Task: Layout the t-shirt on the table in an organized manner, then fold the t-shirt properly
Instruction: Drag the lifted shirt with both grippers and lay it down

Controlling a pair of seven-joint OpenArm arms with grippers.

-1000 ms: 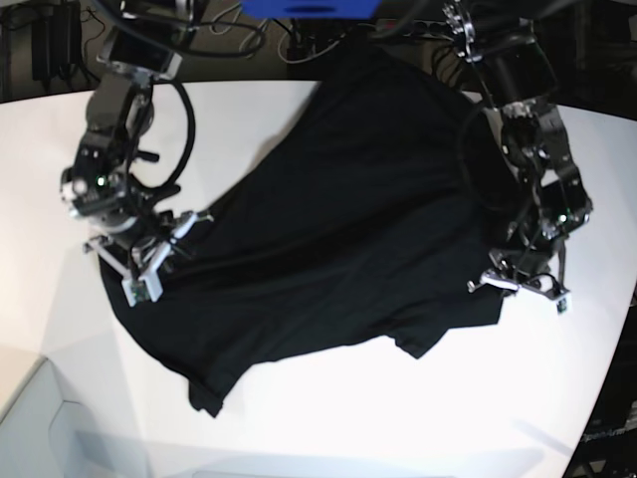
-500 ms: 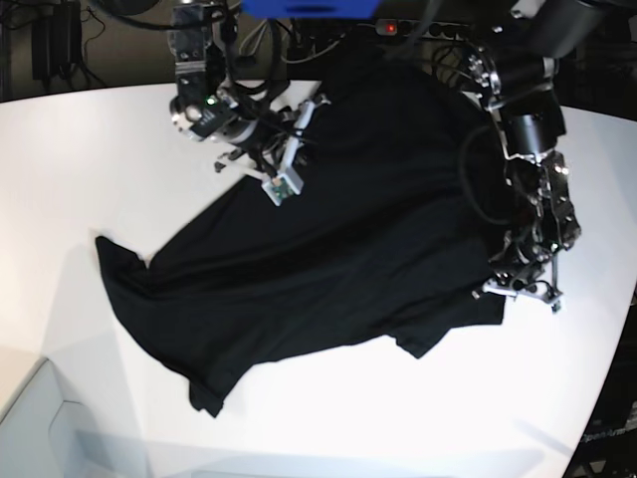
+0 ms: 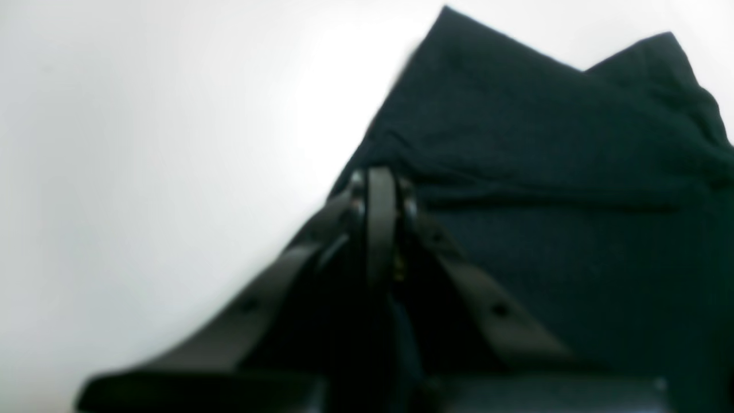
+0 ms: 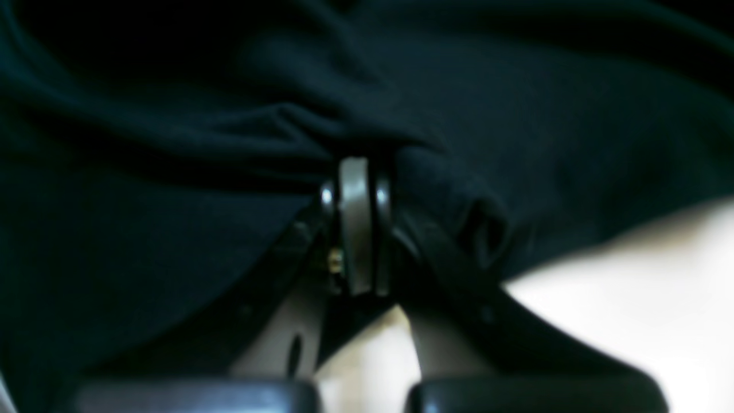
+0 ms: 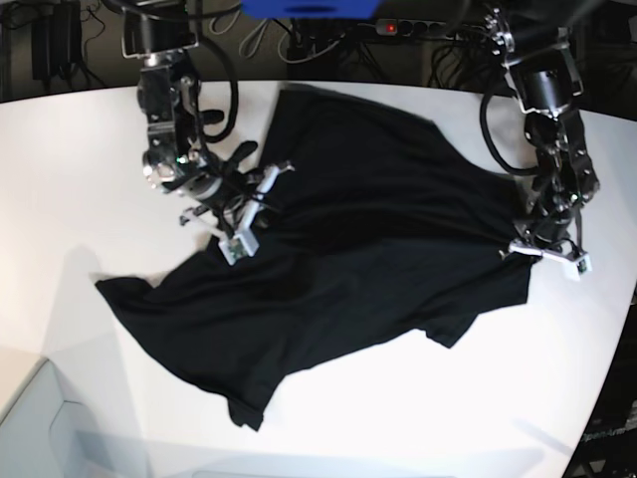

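Observation:
The black t-shirt [image 5: 358, 249] lies crumpled and slanted across the white table [image 5: 448, 418], one sleeve toward the front [image 5: 249, 403]. On the base view's left, my right gripper [image 5: 247, 221] is shut on a bunched fold of the t-shirt [image 4: 172, 229]; the wrist view shows its closed tips [image 4: 356, 172] buried in cloth. Over on the right, my left gripper [image 5: 542, 255] is shut at the shirt's edge. In the left wrist view its closed tips [image 3: 379, 178] meet the border of the t-shirt [image 3: 545, 172] beside bare table [image 3: 143, 143]. No print shows.
A blue object [image 5: 309, 8] and cables sit behind the table's back edge. A pale box corner [image 5: 40, 428] stands at the front left. The table's curved edge runs close to my left arm on the right [image 5: 612, 329].
My right gripper swung from the front left to the back of the table, then came partway forward, dragging cloth with it. The shirt shifted and reshaped. My left gripper moved slightly back and right.

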